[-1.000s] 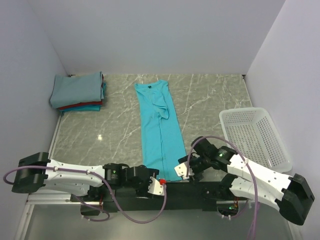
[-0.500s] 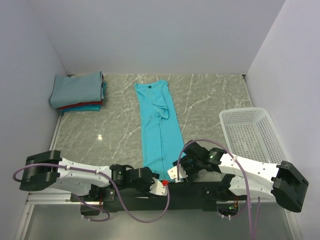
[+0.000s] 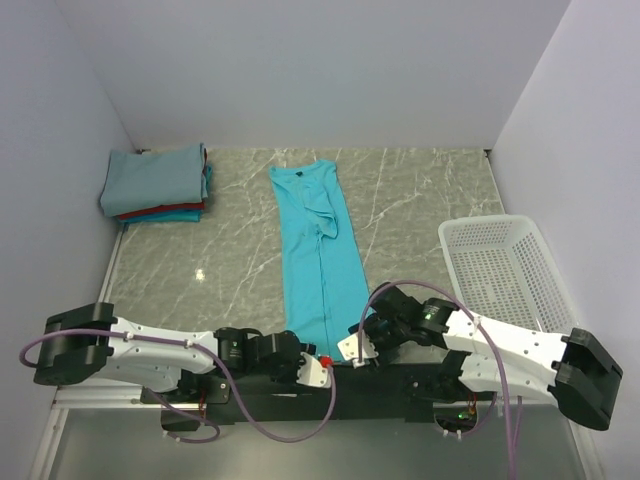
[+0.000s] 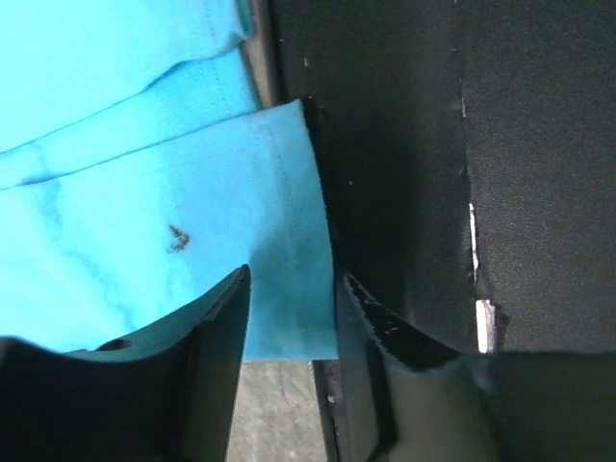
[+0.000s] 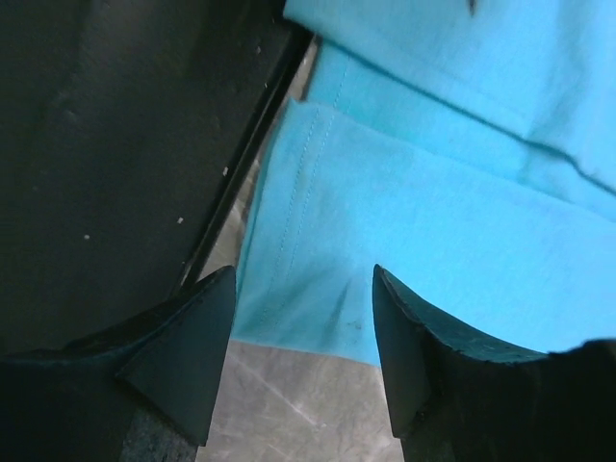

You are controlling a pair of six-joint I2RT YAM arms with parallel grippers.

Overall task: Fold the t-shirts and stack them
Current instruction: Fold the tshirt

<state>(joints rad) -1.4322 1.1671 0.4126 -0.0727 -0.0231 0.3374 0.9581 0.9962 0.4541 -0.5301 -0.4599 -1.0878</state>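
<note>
From the top, we see a turquoise tee (image 3: pixel 318 250) lying flat in the middle of the desk (image 3: pixel 420 200). It is a long strip running from 12 o'clock to 6 o'clock. A stack (image 3: pixel 155 185) of folded tees sits at 10 o'clock, grey-blue on top with red and teal under it. A white basket (image 3: pixel 500 270) stands at 4 o'clock. Both pincers are at 6 o'clock, by the near end of the tee. The left pincer (image 3: pixel 320 365) is on the left and the right pincer (image 3: pixel 354 346) is on the right.

From the left wrist, we see the left pincer (image 4: pixel 289 294) spread apart. A corner of the tee (image 4: pixel 144 192) shows in the gap. A black bar (image 4: pixel 433 144) fills 3 o'clock.

From the right wrist, we see the right pincer (image 5: pixel 303 279) spread wide. The hem of the tee (image 5: pixel 433 192) shows in the gap. Bare desk (image 5: pixel 279 399) is at 6 o'clock and the bar (image 5: pixel 115 144) is at 9 o'clock.
</note>
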